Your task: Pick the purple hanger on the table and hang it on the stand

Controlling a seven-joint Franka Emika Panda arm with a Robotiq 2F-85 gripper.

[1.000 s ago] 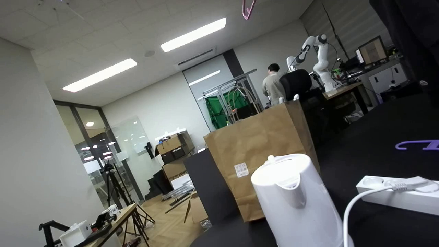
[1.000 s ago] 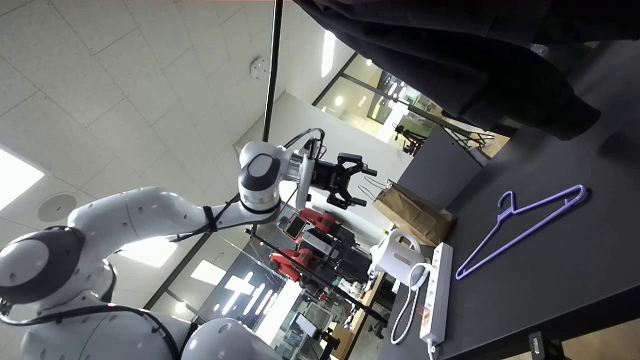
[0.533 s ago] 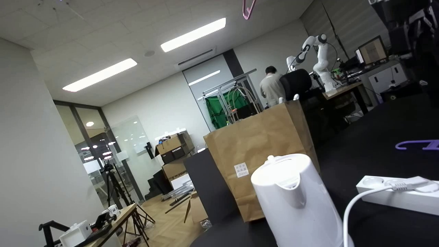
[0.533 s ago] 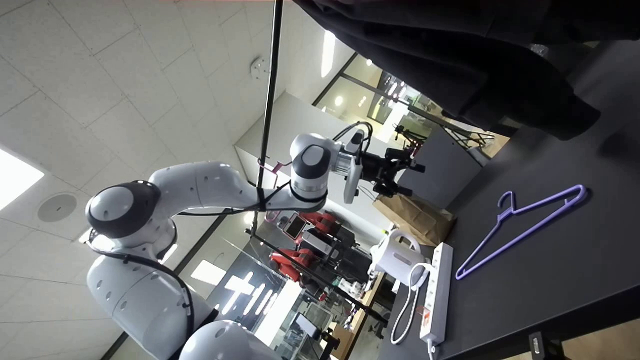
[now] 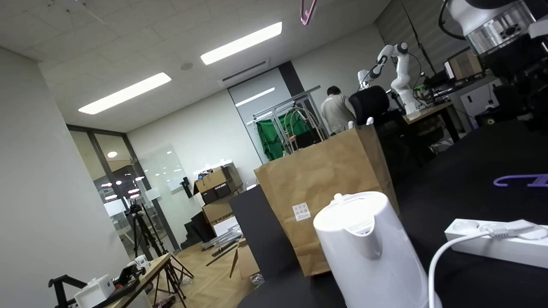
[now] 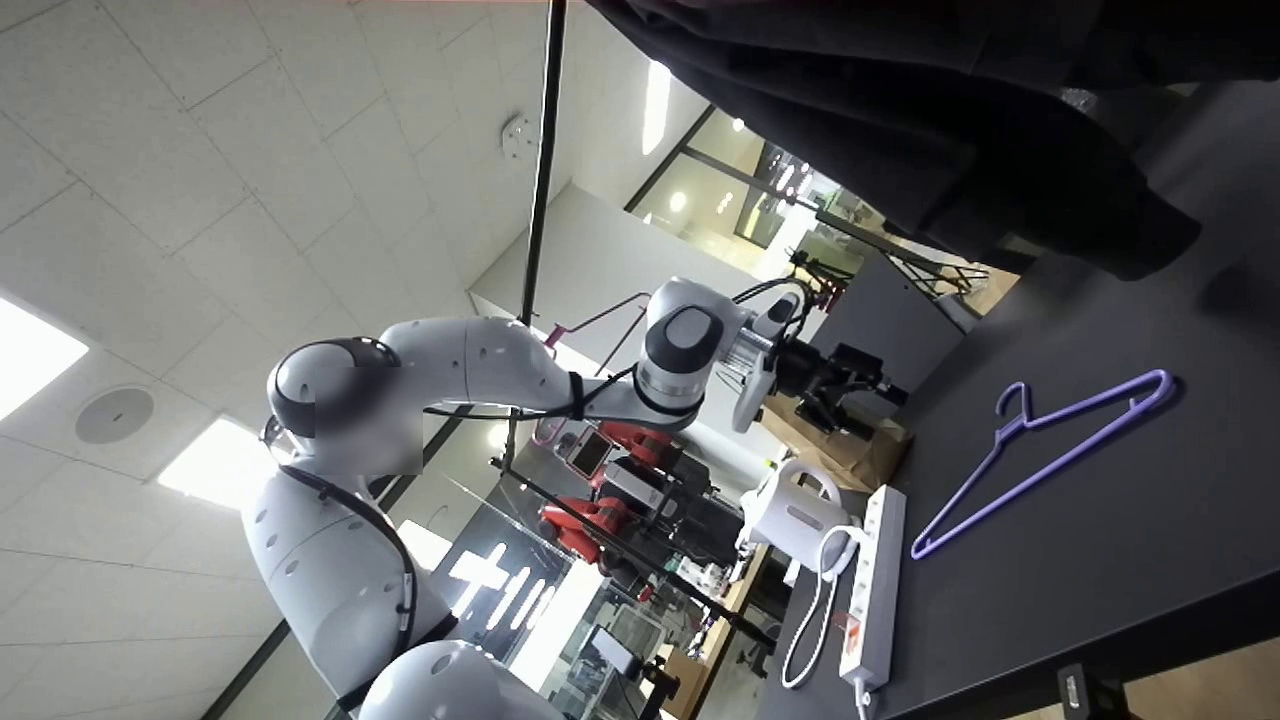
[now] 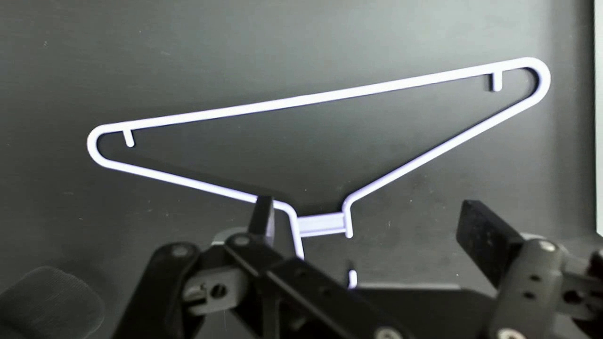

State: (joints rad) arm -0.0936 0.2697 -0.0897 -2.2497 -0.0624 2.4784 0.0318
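Observation:
The purple hanger (image 6: 1012,428) lies flat on the near-black table (image 6: 1100,570). Its hook end shows in an exterior view (image 5: 540,181). In the wrist view the hanger (image 7: 321,224) looks pale, with its neck between my fingers and part of its hook hidden behind the left finger. My gripper (image 7: 368,207) is open and empty, above the table. It also shows in an exterior view (image 6: 880,412), apart from the hanger and in front of the paper bag. The black stand's pole (image 6: 545,150) rises behind the arm. A pink hanger (image 6: 600,318) is near it.
A brown paper bag (image 5: 321,184), a white kettle (image 5: 364,239) and a white power strip (image 6: 873,590) with a white cable (image 6: 815,625) stand beside the hanger. Large dark cloth (image 6: 900,130) hangs over the table's far side.
My arm and gripper have moved right and down toward the table in an exterior view and have come into sight at the right edge of an exterior view. The purple hanger has not moved.

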